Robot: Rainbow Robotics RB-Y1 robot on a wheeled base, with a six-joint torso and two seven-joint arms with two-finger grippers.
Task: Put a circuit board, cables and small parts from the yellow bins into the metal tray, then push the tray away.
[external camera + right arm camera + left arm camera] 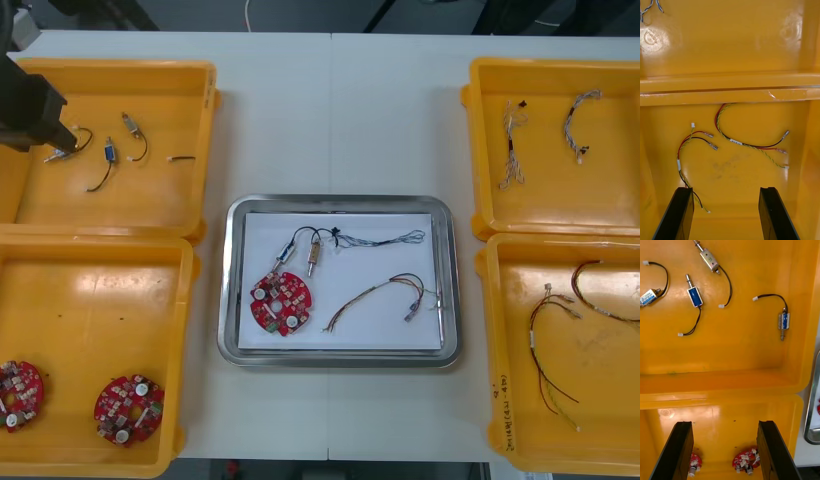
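The metal tray (340,204) at the table's middle holds a red circuit board (281,301), small metal parts (313,255) on black leads, a blue and white cable (385,240) and a red and yellow cable (385,292). My left arm (30,105) hangs over the far left bin (110,70). The left gripper (724,450) is open and holds nothing, with small metal parts (694,296) beyond it and circuit boards (747,461) by its fingers. My right gripper (725,210) is open over red and yellow cables (748,144) in a bin.
The near left bin (90,300) holds two circuit boards (128,408). The far right bin (555,70) has twisted cables (512,140). The near right bin (560,250) has red and yellow cables (545,350). Bare table lies beyond the tray.
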